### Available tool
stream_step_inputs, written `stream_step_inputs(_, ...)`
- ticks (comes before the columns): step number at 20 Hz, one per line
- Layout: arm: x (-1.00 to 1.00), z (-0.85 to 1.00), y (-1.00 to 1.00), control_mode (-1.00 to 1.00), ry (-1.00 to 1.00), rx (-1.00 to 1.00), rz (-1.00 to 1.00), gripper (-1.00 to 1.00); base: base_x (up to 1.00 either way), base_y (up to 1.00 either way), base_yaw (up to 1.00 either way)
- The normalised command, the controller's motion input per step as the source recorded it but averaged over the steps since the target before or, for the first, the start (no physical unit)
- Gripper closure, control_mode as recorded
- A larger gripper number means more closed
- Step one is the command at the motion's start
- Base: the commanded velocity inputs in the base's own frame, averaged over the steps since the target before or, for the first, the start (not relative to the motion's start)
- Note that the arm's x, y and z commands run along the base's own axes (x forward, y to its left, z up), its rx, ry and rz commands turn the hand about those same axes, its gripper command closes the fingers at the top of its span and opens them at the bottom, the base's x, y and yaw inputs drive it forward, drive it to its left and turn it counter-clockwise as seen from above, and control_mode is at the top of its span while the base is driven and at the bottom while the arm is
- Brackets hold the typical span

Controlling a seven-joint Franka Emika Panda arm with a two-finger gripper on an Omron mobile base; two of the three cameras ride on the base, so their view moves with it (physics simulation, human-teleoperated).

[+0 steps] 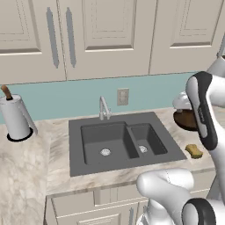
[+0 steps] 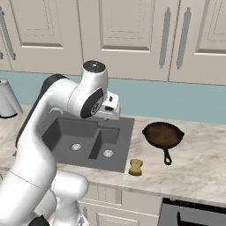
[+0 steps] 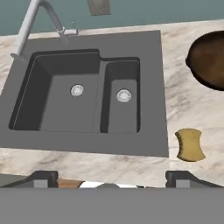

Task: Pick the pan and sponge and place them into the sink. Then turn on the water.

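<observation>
No readable text anywhere. Checked cabinet doors (image 1: 105, 26), wall outlet (image 1: 123, 96), paper towel roll (image 1: 15, 116), sink (image 3: 144, 41), pan (image 2: 162, 134), sponge (image 3: 190, 145): all plain, no labels, brands, numbers or signs. Robot arm (image 2: 79, 99) casing has a small logo, no legible text.
</observation>
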Motion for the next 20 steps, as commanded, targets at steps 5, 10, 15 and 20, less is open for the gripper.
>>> stream_step_inputs(5, -0.20, -0.40, -0.76, -1.00, 0.00, -0.08, 0.00, -1.00, 0.00, 0.00, 0.00)
stream_step_inputs(10, 0.00, -0.56, -0.55, -1.00, 0.06, -0.22, -0.03, -1.00, 0.00, 0.00, 0.00)
stream_step_inputs(15, 0.05, -0.58, -0.66, -1.00, 0.07, -0.14, -0.04, -1.00, 0.00, 0.00, 0.00)
stream_step_inputs(20, 0.18, -0.38, -0.76, -1.00, 0.04, -0.02, -0.01, -1.00, 0.00, 0.00, 0.00)
